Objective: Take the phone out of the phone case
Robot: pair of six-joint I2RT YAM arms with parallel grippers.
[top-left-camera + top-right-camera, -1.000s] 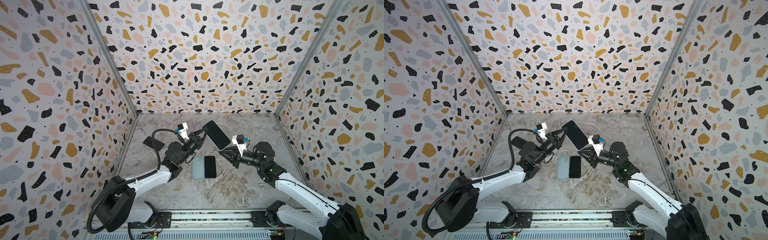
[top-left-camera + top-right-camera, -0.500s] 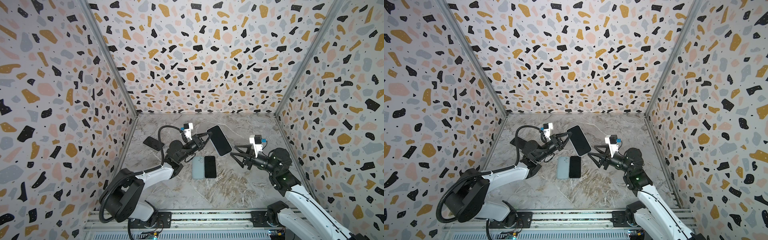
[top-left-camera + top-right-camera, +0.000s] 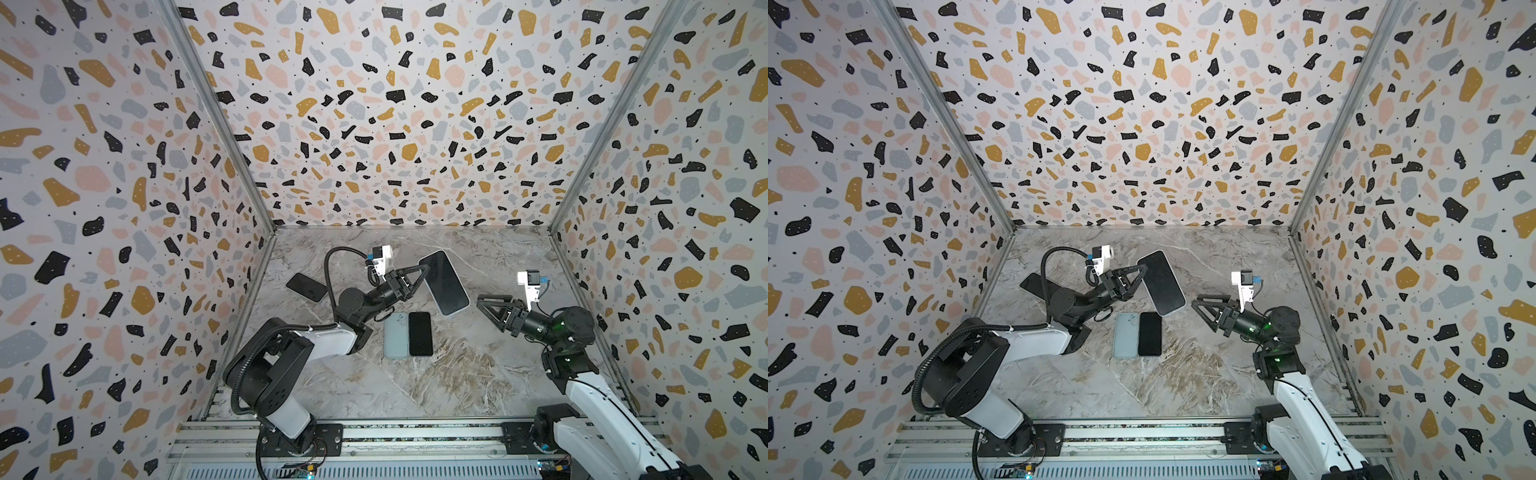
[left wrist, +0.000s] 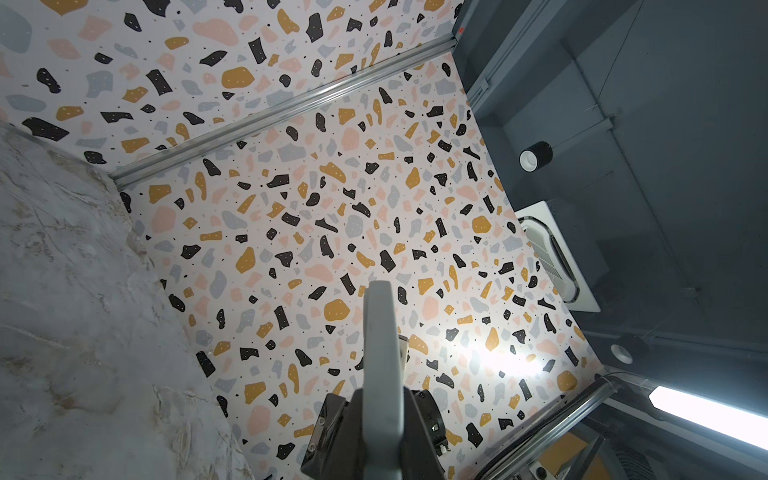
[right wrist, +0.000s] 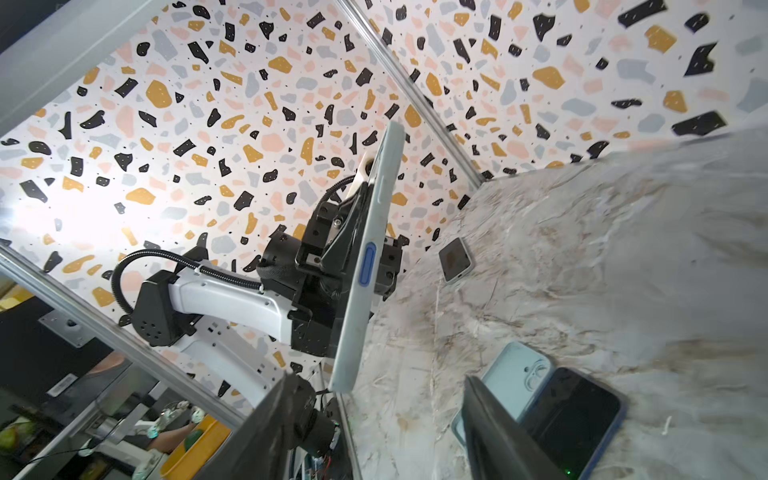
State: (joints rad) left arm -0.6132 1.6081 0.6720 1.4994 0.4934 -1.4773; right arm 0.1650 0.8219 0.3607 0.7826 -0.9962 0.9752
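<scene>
Backed off to mid-right since a second ago: right gripper [image 3: 481, 303], jaws wide, empty. On table [image 3: 457, 374], lower centre: pale case [image 3: 395, 336] beside dark phone [image 3: 420, 333]. Farther, centre: left gripper [image 3: 424, 270] clamping cased phone [image 3: 444, 282] aloft. Far left: spare phone [image 3: 306, 286].

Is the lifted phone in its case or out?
In: the phone shows its dark screen inside a pale case with a blue side button.

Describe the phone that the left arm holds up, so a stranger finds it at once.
Start at the marble tabletop and follow the left arm toward the back wall. In its jaws is a dark-screened phone in a pale case. It alone is lifted and tilted; the other phones lie flat.
</scene>
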